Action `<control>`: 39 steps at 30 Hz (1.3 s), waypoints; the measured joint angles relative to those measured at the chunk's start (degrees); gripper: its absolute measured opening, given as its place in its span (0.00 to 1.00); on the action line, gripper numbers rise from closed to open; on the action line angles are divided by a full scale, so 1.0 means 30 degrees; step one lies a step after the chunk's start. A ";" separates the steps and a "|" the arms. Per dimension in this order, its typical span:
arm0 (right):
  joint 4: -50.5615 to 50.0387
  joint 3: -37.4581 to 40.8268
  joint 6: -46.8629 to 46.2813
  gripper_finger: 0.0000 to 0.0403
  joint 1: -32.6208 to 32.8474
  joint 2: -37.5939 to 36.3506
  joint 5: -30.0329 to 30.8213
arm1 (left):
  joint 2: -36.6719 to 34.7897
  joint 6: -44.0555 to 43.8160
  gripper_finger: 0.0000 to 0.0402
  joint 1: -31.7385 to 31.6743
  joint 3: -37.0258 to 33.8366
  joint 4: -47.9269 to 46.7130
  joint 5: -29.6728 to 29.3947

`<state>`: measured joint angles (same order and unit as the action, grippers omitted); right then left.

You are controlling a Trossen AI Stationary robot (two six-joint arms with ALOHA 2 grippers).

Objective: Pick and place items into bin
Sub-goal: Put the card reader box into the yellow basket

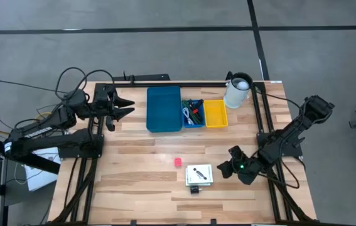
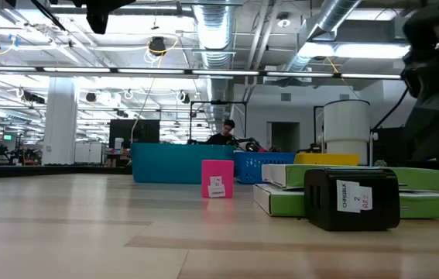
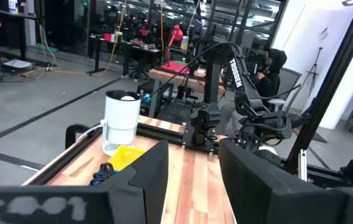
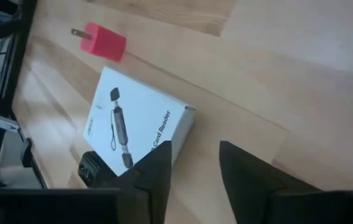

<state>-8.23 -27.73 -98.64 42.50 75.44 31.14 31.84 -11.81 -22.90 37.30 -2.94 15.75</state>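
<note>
Hovering low over the near right of the wooden table (image 1: 134, 188), the right gripper (image 1: 226, 168) points left toward the white printed box (image 1: 198, 174), its fingers apart with nothing between them. The box lies flat just left of the fingertips, one corner turned toward them, so it sits askew to the gripper's line of approach. The small black block (image 1: 194, 189) touches its near edge, and the pink-red piece (image 1: 178, 162) lies apart, farther left. The right arm is clearly the nearer one; the left gripper (image 1: 126, 105) waits at the far left, fingers apart and empty, beside the blue bin (image 1: 164, 108). Beyond the table spreads a large workshop hall with other rigs and seated people.
</note>
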 joint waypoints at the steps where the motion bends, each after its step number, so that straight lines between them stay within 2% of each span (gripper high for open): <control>1: 0.0067 0.0000 -0.0007 0.35 -0.0146 0.0000 -0.0212 | -0.0002 0.0010 0.32 0.0000 0.0000 0.0000 0.0003; 9: 0.0474 0.0000 -0.0326 0.61 -0.1284 -0.0022 -0.1940 | 0.0005 0.0581 0.32 0.0000 0.0000 -0.0258 0.0151; 13: 0.0500 -0.0007 -0.0315 0.68 -0.1486 -0.0029 -0.2822 | 0.0005 0.0577 0.32 0.0000 0.0000 -0.0403 0.0158; 20: 0.1905 -0.0015 -0.0051 0.70 -0.1465 0.0622 -0.2920 | 0.0005 0.0590 0.32 0.0000 0.0000 -0.0554 0.0166; 27: 0.4909 -0.0022 -0.0118 0.70 -0.1438 0.3164 -0.2563 | 0.0013 0.0590 0.32 0.0000 0.0000 -0.0552 0.0173; 39: 0.5139 -0.0022 -0.0162 0.70 -0.1085 0.3388 -0.1884 | 0.0005 0.0590 0.32 0.0000 0.0000 -0.0537 0.0185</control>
<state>7.19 -27.79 -99.12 39.25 85.60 25.49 31.86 -10.04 -22.90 37.30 -4.55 16.31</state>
